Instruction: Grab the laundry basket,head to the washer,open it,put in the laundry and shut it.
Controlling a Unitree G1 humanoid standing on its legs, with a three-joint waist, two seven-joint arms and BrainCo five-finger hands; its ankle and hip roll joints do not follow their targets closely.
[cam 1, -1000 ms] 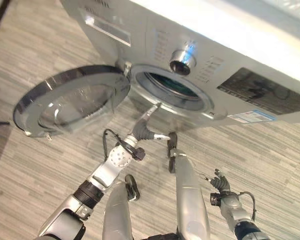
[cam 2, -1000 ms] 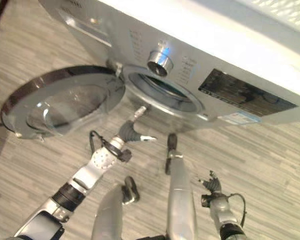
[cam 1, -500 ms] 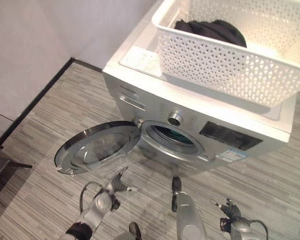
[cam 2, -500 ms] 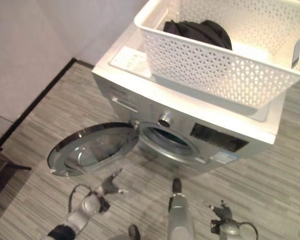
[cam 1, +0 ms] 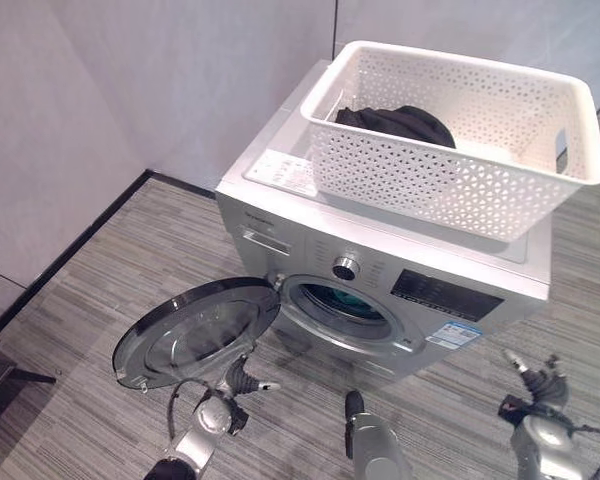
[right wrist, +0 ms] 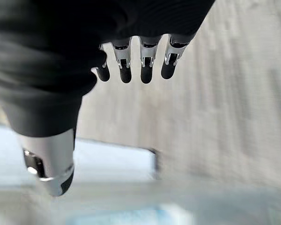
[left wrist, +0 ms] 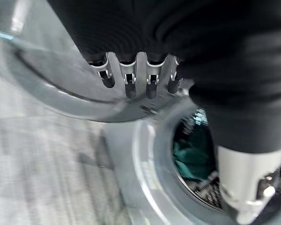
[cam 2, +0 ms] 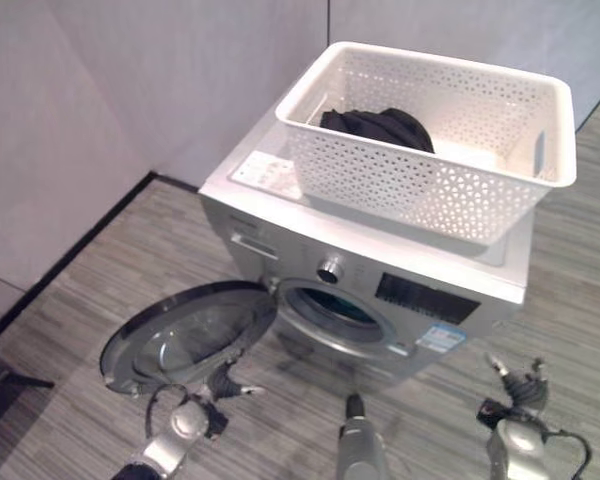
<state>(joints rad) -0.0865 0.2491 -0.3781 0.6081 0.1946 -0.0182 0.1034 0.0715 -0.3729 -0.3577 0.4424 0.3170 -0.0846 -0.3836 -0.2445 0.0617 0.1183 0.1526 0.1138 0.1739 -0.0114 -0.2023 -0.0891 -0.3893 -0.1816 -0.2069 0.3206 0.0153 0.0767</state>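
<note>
- White perforated plastic laundry basket (cam 1: 460,150) sits on top of the silver front-loading washer (cam 1: 380,270), set back from its front edge.
- Inside the basket, a heap of dark laundry (cam 1: 395,122) lies toward the rear left corner; the rest of the basket floor is bare.
- Round glass-and-chrome washer door (cam 1: 195,330) is swung fully open to the robot's left, over the grey striped wood-look floor (cam 1: 80,300).
- Drum opening (cam 1: 342,305) is exposed; from the head views its inside looks dark, with a hint of green.
- Left wrist view looks into the drum and shows a teal-green cloth (left wrist: 193,157) already lying there, plus the open door's rim past the fingertips.
- Left hand (cam 1: 242,377) is low in front of the door, just beside its lower edge, not visibly touching; fingers relaxed and spread, thumb extended, holding nothing.
- Right hand (cam 1: 540,385) is low to the right of the washer, well apart from the basket; its wrist view shows the fingers (right wrist: 147,65) straight and the thumb out, empty.
- Right wrist view shows floor and a pale blurred surface that cannot be identified.
</note>
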